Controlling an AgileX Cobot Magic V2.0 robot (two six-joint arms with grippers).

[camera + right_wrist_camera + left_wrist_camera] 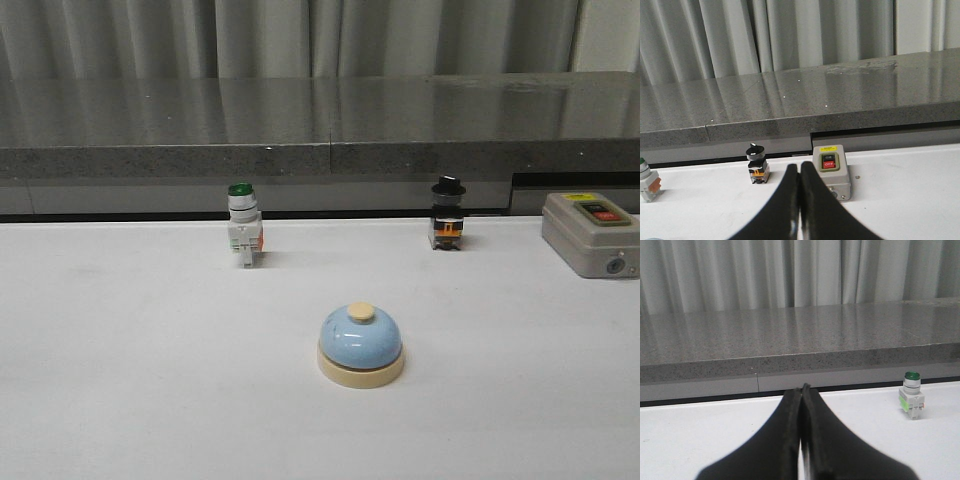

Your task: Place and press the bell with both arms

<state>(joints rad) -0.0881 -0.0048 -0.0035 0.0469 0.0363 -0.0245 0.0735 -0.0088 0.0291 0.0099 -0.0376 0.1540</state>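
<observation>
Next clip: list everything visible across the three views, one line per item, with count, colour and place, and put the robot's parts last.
bell: one, light-blue dome, cream base and button, centre of the table, nearest the robot.
green-capped switch: one, white body, far left of the bell.
black-knob switch: one, black with orange, far right of the bell.
grey box: one, red and green buttons, right edge.
white table: one, under all.
grey stone ledge: one, behind the table.
curtain: pale grey, at the back.
left gripper: one, black, fingers closed.
right gripper: one, black, fingers closed.

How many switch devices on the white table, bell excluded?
3: green-capped white pushbutton switch back left, black-knobbed selector switch back centre-right, grey box with red and green buttons at the right edge. None appear hidden.
</observation>
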